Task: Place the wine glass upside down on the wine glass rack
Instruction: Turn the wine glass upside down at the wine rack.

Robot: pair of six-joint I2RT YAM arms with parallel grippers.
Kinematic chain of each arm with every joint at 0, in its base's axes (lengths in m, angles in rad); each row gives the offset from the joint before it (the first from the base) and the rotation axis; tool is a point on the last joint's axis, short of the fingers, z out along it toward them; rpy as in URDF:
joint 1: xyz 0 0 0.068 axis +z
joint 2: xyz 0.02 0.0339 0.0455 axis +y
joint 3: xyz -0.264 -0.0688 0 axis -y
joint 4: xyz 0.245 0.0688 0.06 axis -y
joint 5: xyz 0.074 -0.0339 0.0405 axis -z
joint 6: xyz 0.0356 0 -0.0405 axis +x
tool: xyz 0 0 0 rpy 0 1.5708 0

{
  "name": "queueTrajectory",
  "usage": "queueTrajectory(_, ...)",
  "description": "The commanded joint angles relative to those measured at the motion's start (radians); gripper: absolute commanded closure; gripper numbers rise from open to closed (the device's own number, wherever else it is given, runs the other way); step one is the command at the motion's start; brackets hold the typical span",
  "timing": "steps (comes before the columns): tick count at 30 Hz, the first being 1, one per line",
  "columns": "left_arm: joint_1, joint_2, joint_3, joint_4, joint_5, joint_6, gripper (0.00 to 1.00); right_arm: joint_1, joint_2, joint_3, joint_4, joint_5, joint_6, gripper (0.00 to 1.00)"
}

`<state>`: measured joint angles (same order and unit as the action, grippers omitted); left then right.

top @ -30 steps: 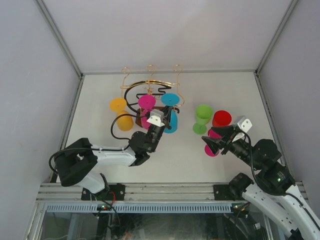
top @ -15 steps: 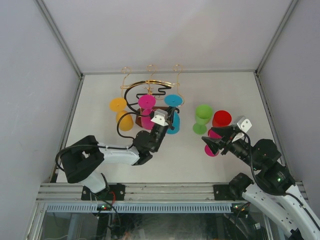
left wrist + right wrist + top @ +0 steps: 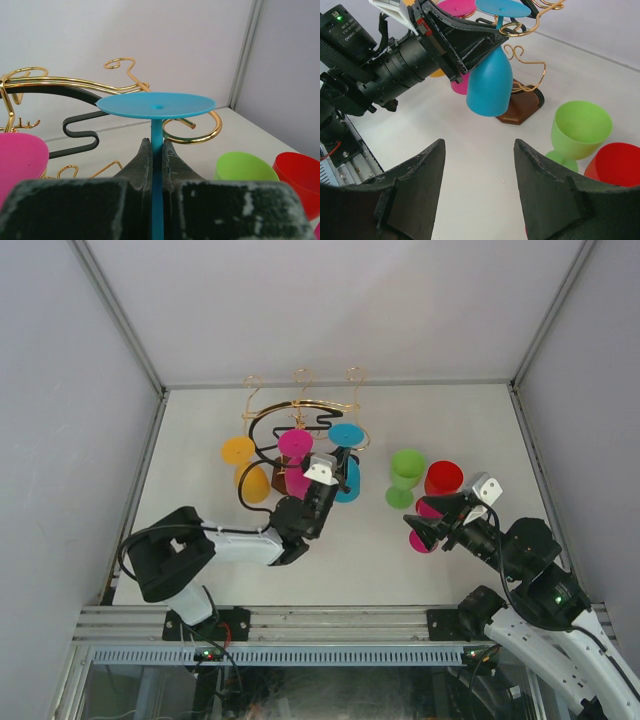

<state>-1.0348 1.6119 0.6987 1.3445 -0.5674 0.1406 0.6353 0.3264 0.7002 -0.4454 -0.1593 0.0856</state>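
Note:
My left gripper [image 3: 335, 472] [image 3: 156, 145] is shut on the stem of a blue wine glass [image 3: 346, 435] [image 3: 156, 105] [image 3: 490, 87], held upside down with its round foot on top. The foot sits a little above a gold curled arm of the wine glass rack [image 3: 265, 425] [image 3: 55, 91], just in front of it; I cannot tell whether they touch. The bowl hangs above the table beside the rack's brown base [image 3: 522, 107]. My right gripper [image 3: 416, 509] [image 3: 479, 145] stands open and empty over the table at the right.
A pink glass [image 3: 294, 445] [image 3: 20, 155] and an orange glass [image 3: 238, 450] hang upside down on the rack. A green glass [image 3: 406, 465] [image 3: 580, 122] and a red glass [image 3: 443, 477] [image 3: 615, 165] stand upright at the right. Another pink glass [image 3: 424, 542] stands upright under the right gripper.
My left gripper has carried the blue glass a little farther back and right, closer to the rack's arm. The right arm has not moved.

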Motion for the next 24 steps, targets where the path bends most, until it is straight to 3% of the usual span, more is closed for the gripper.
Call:
queueTrajectory(1, 0.013, 0.015, 0.051, 0.058, -0.002, -0.013, 1.0, -0.005, 0.0, 0.042, 0.008, -0.005, -0.009, 0.43)
queueTrajectory(24, 0.023, 0.108, 0.145, 0.067, 0.011, 0.026, 1.0, -0.006, -0.002, 0.059, -0.025, -0.001, -0.013, 0.43)
